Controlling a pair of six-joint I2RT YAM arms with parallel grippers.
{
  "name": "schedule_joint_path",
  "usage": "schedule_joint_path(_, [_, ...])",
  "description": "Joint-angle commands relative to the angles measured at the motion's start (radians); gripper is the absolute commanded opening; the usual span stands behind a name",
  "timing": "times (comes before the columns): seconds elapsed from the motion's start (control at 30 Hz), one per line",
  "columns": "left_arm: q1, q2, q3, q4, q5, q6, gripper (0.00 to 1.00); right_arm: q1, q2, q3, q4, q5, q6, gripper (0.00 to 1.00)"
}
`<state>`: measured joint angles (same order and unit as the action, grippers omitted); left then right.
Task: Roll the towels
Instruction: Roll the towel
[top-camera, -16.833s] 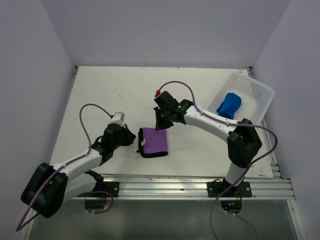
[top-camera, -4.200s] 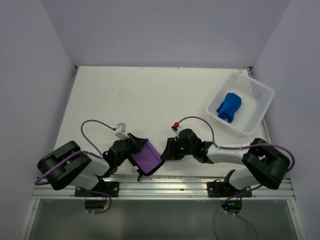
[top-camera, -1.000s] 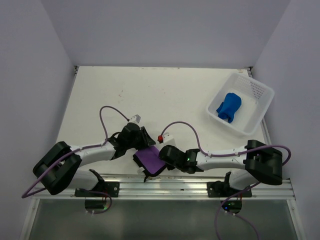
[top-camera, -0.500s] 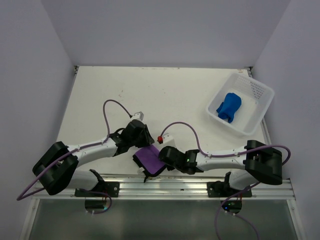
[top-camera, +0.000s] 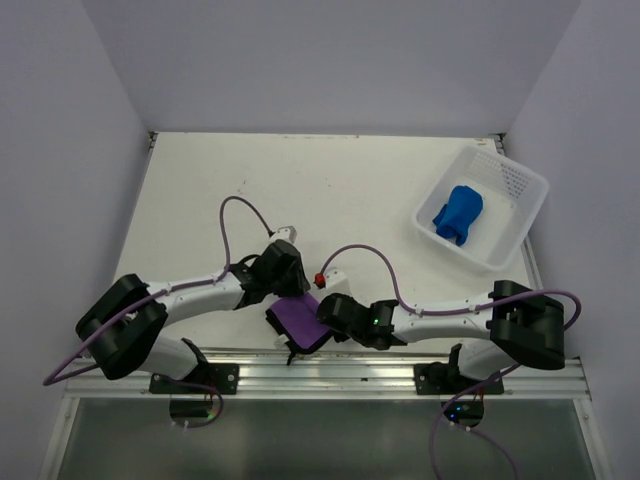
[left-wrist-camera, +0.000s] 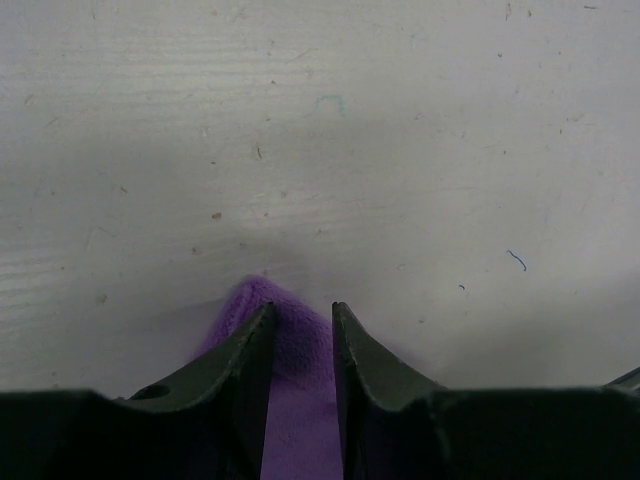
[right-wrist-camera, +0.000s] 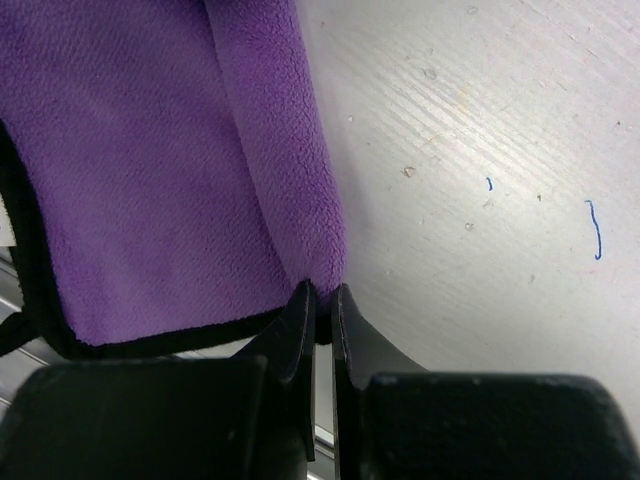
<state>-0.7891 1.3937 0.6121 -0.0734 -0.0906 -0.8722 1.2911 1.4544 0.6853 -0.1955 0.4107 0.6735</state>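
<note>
The small purple fleece towel with dark trim lies by the desk's near edge, its far tip below the part-open left fingers and a corner nipped by the closed right fingers (probably readying it for rolling).

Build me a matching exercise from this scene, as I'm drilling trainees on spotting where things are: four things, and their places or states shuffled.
Things:
1. blue towel
2. purple towel
3. white basket
4. right gripper

Places or states:
A. at the near edge of the table
B. on the table's far right side
C. bundled inside the basket
D. pinching a towel's corner

Pairs: 1-C, 2-A, 3-B, 4-D
</note>
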Motion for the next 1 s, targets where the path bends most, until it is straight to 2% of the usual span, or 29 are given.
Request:
schedule_joint_path(0.0, [-0.018,0.027,0.052,-0.058,-0.041,0.045,0.33,0.008,0.014,0.016,-0.016,0.031,0.014,0.0])
schedule_joint_path(0.33, [-0.041,0.083,0.098,-0.158,-0.093,0.068,0.33,0.03,0.02,0.028,-0.036,0.091,0.034,0.0])
schedule_joint_path(0.63, [-0.039,0.077,0.124,-0.117,-0.112,0.065,0.36,0.128,0.018,0.072,-0.134,0.347,0.034,0.0])
schedule_joint_path(0.97, [-0.001,0.064,0.12,-0.074,-0.075,0.058,0.38,0.301,0.156,0.166,-0.222,0.543,-0.068,0.0])
